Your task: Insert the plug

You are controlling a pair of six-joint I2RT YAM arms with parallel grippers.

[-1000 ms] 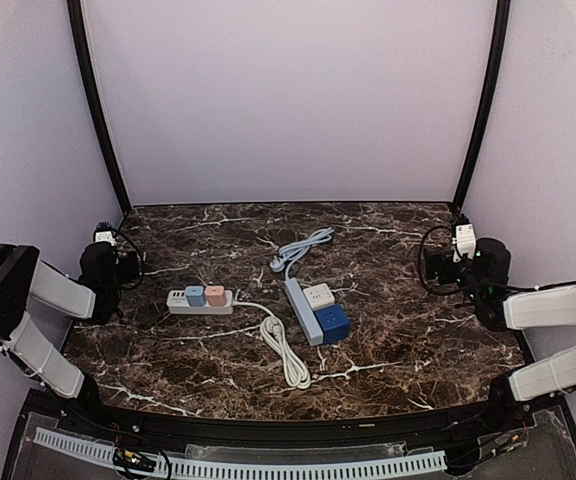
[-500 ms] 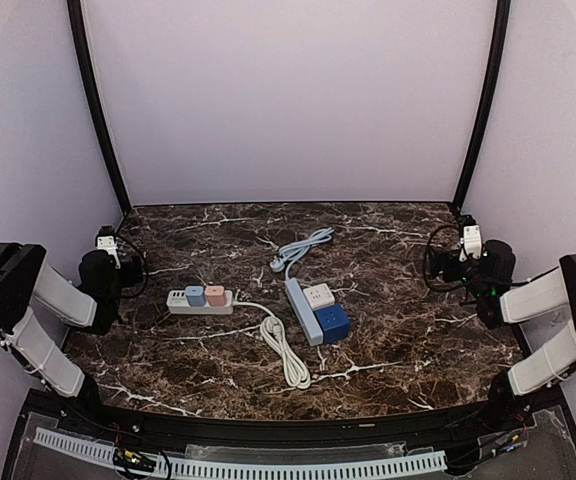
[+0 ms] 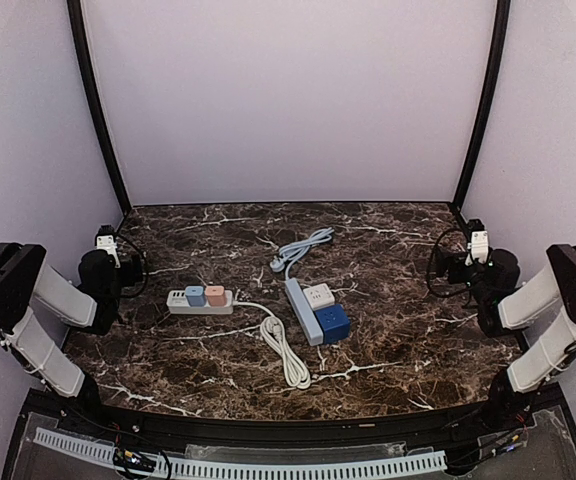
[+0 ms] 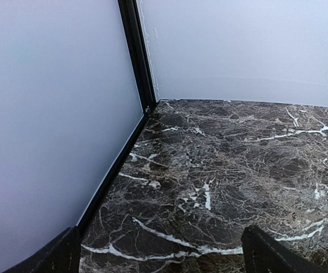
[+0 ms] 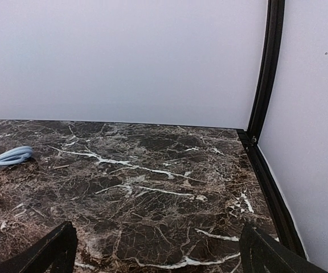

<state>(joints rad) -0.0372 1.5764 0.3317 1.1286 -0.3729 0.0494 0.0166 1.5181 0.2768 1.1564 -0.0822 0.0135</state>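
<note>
The left arm (image 3: pixel 63 295) and right arm (image 3: pixel 528 300) sit tucked at the table's (image 3: pixel 408 340) side edges, jaws spread wide and empty, keeping the middle reachable; the pale blue cord's plug (image 3: pixel 277 265) lies loose there, ungrasped, near the white power strip (image 3: pixel 200 301), presumably its destination.

On the tabletop (image 3: pixel 408 345), the long power strip (image 3: pixel 302 310) lies near the middle, running front to back. A rear adapter (image 3: pixel 319 295) and a front adapter (image 3: pixel 333 322) sit against its right side. The short power strip (image 3: pixel 180 301), carrying two small adapters (image 3: pixel 205 295), lies to its left. The coiled cord (image 3: pixel 286 352) lies just front-left of it, and the bundled cord (image 3: pixel 306 244) and plug (image 3: pixel 277 265) lie behind it.
</note>
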